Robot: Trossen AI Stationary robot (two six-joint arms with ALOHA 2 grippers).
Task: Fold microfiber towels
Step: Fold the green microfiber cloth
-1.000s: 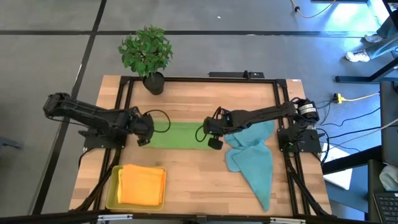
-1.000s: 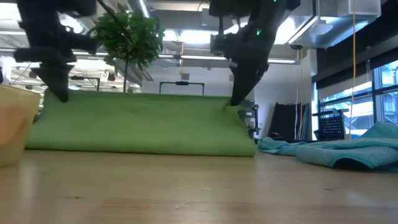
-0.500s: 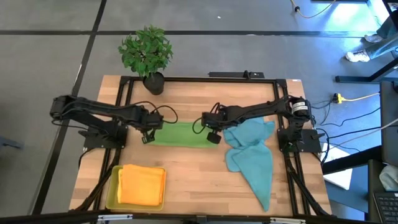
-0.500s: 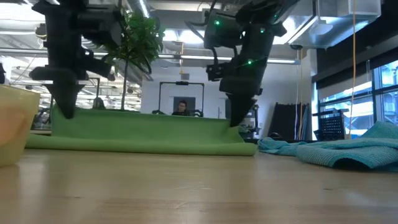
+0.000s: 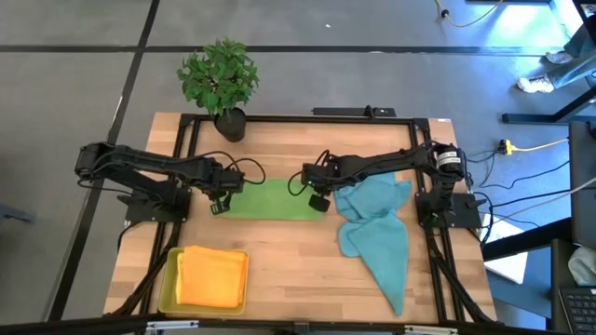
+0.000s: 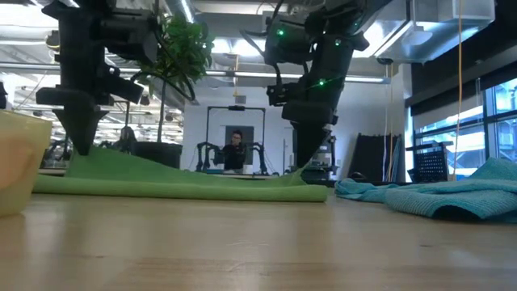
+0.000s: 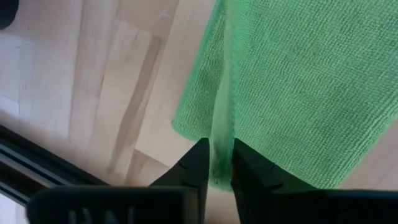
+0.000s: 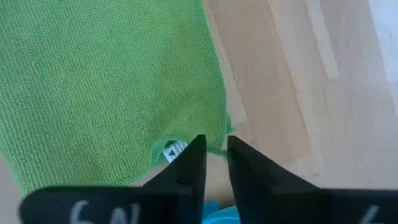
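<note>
A green microfiber towel (image 5: 270,200) (image 6: 186,184) lies folded over on the wooden table's middle, its upper layer sagging between my two grippers. My left gripper (image 5: 221,203) points down at the towel's left end, slightly open, and the doubled edge (image 7: 219,134) runs into the gap between its fingers. My right gripper (image 5: 318,199) points down at the right end, also slightly open, beside the corner with the white tag (image 8: 171,150). A crumpled teal towel (image 5: 374,233) lies on the table to the right. My left gripper has the towel's left edge (image 7: 219,149) between its slightly parted fingers, which come from above. That corner still stands raised at the fingertips (image 6: 87,153). Whether the fingers touch it I cannot tell. My right gripper stands over the tagged corner (image 8: 186,140); I cannot tell whether it touches it.
A yellow tray (image 5: 166,279) at the near left holds a folded orange-yellow towel (image 5: 214,277). A potted plant (image 5: 221,79) stands at the far left edge. The black frame rails run along the table's sides. A person sits in the room beyond the table (image 6: 236,145).
Both grippers have gone down with the green towel's raised edge. That edge first stood high and taut between them. It has now fallen slack in the middle onto the lower layer, and only its ends still stand raised at my grippers, the right one less.
</note>
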